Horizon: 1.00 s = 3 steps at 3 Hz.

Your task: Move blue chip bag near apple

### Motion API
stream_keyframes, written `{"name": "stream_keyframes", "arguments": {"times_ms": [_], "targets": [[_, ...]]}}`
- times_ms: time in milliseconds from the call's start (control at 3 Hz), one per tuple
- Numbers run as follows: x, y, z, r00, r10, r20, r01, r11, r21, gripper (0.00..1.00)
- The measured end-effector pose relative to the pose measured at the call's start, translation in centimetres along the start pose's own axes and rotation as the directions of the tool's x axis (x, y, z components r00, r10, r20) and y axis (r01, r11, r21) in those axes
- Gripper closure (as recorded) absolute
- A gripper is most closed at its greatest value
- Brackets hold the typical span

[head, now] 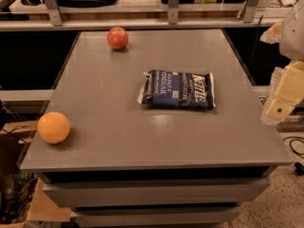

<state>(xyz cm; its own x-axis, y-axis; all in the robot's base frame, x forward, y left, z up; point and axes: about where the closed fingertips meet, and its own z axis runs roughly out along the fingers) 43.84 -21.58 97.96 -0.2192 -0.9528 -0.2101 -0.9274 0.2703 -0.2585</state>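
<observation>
The blue chip bag [178, 90] lies flat near the middle of the grey table [118, 127], a little right of centre, with its white "Kettle" lettering facing up. The red apple [117, 37] sits at the far edge of the table, left of centre, well apart from the bag. My gripper [281, 99] shows as a cream-coloured part at the right edge of the view, off the table's right side and to the right of the bag, holding nothing.
A larger orange fruit [53, 127] sits near the table's front left corner. A shelf rail with metal posts [174, 6] runs behind the table. Drawer fronts [152, 191] show below the tabletop. Cardboard boxes stand on the floor at the lower left.
</observation>
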Motion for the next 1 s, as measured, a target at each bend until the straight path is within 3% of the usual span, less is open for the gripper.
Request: {"name": "stream_keyframes", "arguments": {"times_ms": [667,1000], "targets": [[-0.4,-0.3,0.0,1.000,-0.002,0.018,0.002,0.9999,0.017,0.00],[-1.6,-1.8,0.9,0.998,-0.035,0.056,0.033,0.9990,0.030,0.00]]}}
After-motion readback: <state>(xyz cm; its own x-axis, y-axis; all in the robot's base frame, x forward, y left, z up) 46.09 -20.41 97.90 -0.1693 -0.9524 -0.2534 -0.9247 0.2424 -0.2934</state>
